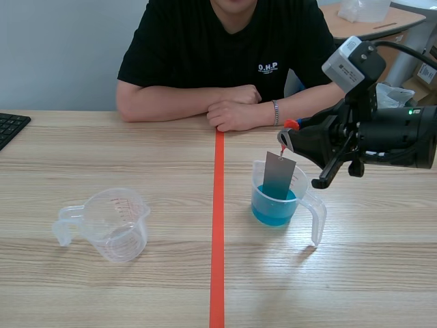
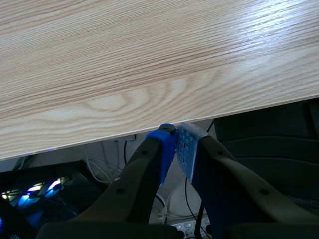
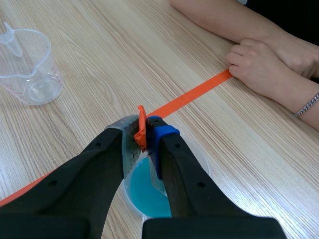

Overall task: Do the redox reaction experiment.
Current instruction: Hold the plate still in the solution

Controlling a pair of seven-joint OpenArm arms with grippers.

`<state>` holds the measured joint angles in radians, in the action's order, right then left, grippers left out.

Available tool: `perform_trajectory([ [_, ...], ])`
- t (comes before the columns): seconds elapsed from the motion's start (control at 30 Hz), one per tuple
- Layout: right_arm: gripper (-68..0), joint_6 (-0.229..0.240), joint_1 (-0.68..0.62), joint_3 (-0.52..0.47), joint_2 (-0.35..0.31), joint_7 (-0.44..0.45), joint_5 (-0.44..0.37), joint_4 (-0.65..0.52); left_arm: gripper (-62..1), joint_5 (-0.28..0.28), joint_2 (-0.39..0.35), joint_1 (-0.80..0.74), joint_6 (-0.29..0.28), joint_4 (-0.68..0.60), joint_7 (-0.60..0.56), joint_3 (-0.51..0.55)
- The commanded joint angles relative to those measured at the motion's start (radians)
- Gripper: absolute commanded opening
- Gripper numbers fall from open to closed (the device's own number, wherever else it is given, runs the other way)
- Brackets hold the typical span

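At the far left edge of the desk (image 1: 375, 273) I see the corner of a black keyboard (image 1: 10, 128). My left pincer (image 2: 174, 144) shows only in its own wrist view: its two blue-padded fingers are pressed together with nothing between them, and it hangs just off the desk's edge, above cables and dim lights under the desk.

On the left half of the desk stands an empty clear measuring cup (image 1: 113, 224), upright, with its handle pointing left. An orange-red tape line (image 1: 217, 239) runs down the middle. At its far end a person in a black T-shirt (image 1: 225, 55) sits with forearms folded on the desk, one hand (image 1: 235, 113) resting on the tape.

Just right of the line stands a second clear cup (image 1: 276, 201), holding blue liquid (image 3: 144, 186), its handle toward the right. A grey metal sheet (image 1: 278, 176) hangs nearly upright in this cup, its lower edge down at the liquid. My right pincer (image 1: 285, 140) comes in from the right above the cup, clamped tight on a small orange-red tab (image 3: 141, 128) at the sheet's top.
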<state>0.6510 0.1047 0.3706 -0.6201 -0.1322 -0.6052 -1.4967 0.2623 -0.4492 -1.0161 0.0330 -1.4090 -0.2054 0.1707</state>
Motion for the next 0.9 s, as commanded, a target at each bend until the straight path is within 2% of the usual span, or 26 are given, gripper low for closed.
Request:
perform_trajectory([
  [0.0, -66.2, -0.003, 0.014, -0.009, -0.003, 0.0, 0.0, -0.004, -56.0, 0.003, 0.003, 0.0, 0.002, -0.013, -0.01, 0.003],
  [0.43, -66.2, 0.002, 0.012, -0.014, -0.006, 0.0, -0.01, -0.012, -56.0, 0.003, 0.003, 0.0, 0.002, -0.013, -0.01, 0.003],
  [0.67, -66.2, 0.002, 0.003, -0.061, -0.009, -0.087, -0.081, -0.058, -56.0, 0.003, 0.003, 0.0, 0.002, -0.013, -0.01, 0.003],
  [0.87, -66.2, 0.013, -0.05, -0.131, -0.023, -0.116, -0.111, -0.137, -56.0, 0.003, 0.003, 0.0, 0.002, -0.013, -0.01, 0.003],
])
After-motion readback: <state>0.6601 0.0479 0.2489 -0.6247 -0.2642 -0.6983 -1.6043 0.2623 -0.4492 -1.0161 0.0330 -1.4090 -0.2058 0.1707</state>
